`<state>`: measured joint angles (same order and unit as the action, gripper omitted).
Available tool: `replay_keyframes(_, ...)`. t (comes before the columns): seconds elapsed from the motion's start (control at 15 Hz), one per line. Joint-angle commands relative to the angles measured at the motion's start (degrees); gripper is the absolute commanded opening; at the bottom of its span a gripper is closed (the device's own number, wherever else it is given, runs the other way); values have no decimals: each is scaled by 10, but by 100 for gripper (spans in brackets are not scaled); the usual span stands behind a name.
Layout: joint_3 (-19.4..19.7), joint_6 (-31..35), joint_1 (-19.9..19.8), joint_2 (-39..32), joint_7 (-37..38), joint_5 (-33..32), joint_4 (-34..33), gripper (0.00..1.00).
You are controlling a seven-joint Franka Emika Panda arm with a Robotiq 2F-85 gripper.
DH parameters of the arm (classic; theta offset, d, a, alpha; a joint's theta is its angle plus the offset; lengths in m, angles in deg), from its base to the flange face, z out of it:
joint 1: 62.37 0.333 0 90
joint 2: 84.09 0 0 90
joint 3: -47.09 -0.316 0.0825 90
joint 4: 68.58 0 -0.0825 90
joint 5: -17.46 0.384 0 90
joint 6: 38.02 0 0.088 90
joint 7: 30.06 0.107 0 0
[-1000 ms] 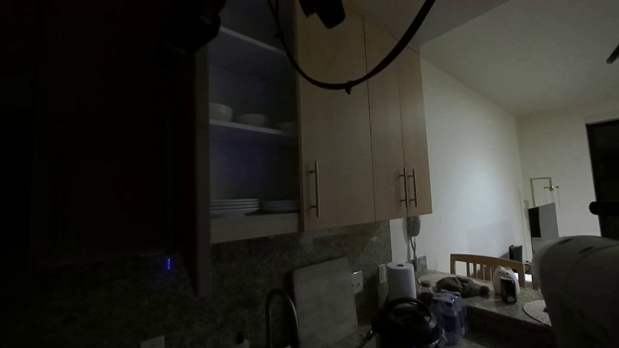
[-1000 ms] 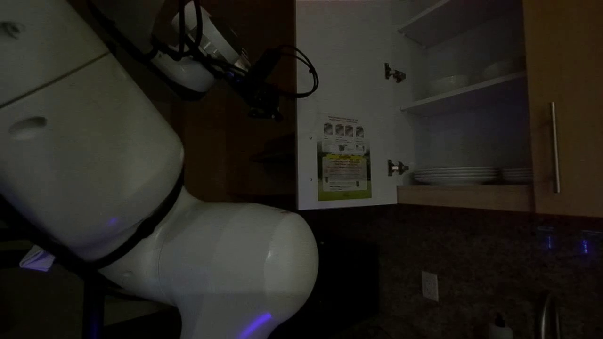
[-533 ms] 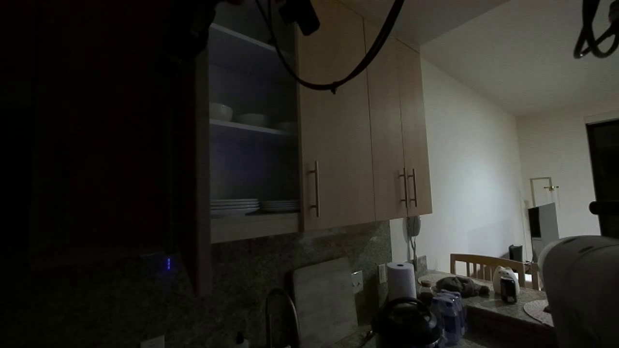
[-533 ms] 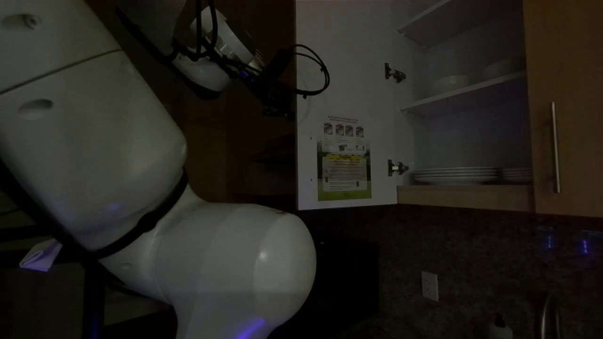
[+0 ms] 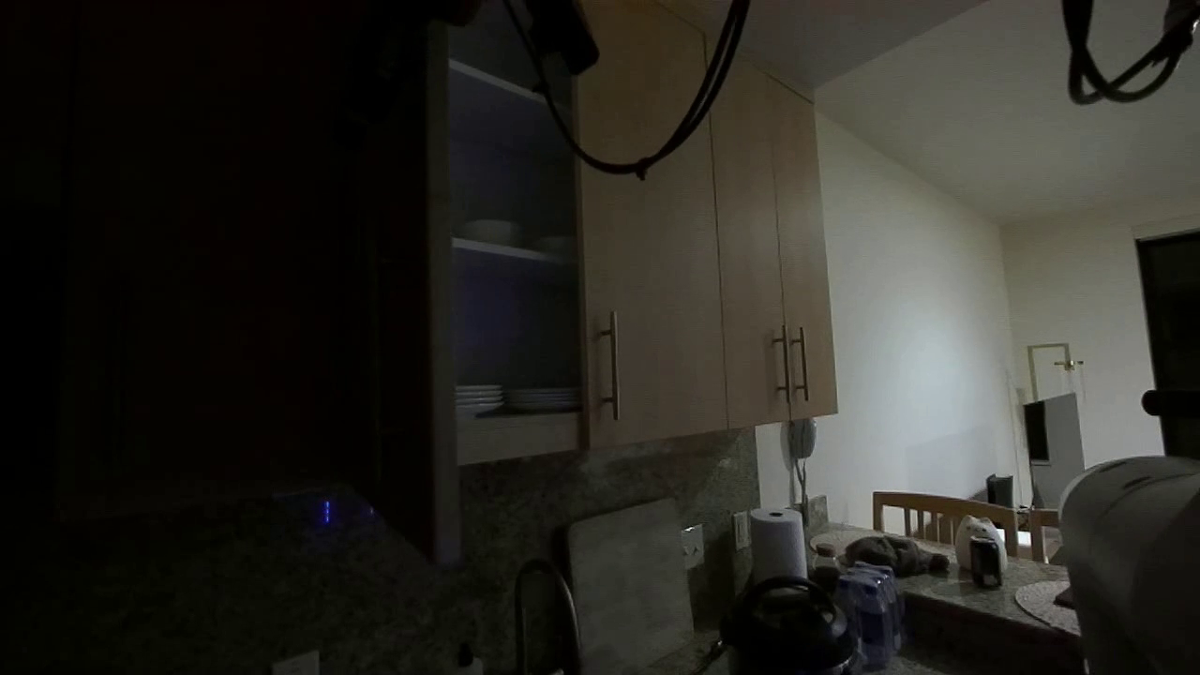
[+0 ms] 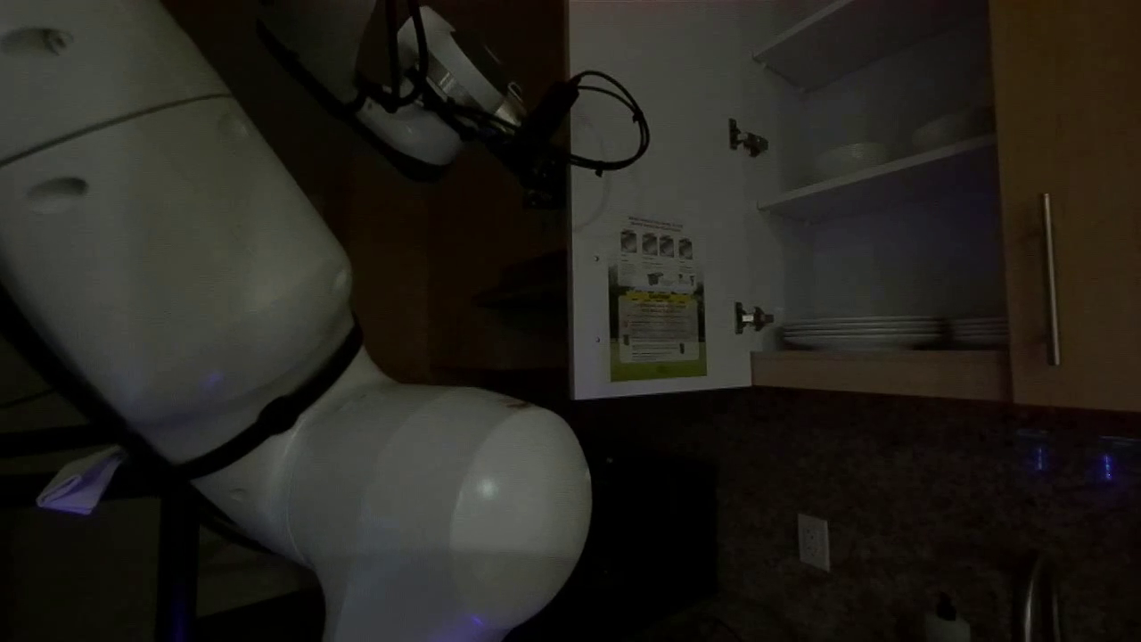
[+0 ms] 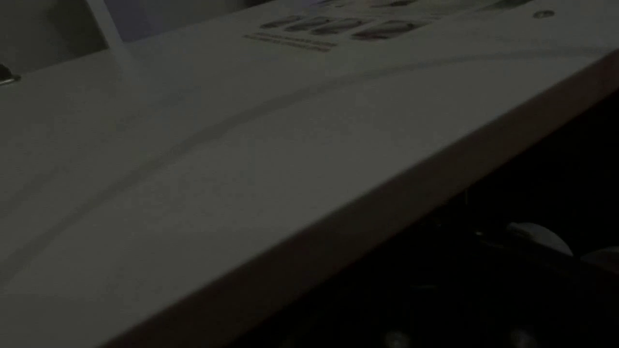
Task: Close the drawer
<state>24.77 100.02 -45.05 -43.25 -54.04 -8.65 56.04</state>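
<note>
While the tall cabinet door [image 6: 677, 152] stands open, its long axis vertical, whether the gripper [image 6: 545, 189] is clenched or released cannot be told.

In an exterior view the door points from its hinges [image 6: 754, 144] toward the arm [image 6: 151, 294], the gripper just beside its free edge, contact unclear, its inner face bearing a notice [image 6: 660, 325]. In an exterior view plates [image 5: 542, 400] lie beyond the door, and a paper-towel roll [image 5: 778, 551] shows there alone. The wrist view has the inner face slanting across, edge against darkness.
</note>
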Motion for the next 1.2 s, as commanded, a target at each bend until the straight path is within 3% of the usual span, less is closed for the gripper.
replay_keyframes(0.0,-1,0,-27,5,45,-22,-6,7)
replay_keyframes(0.73,6,-59,-125,74,199,-17,11,7)
replay_keyframes(1.13,48,-101,-157,107,240,-6,32,7)
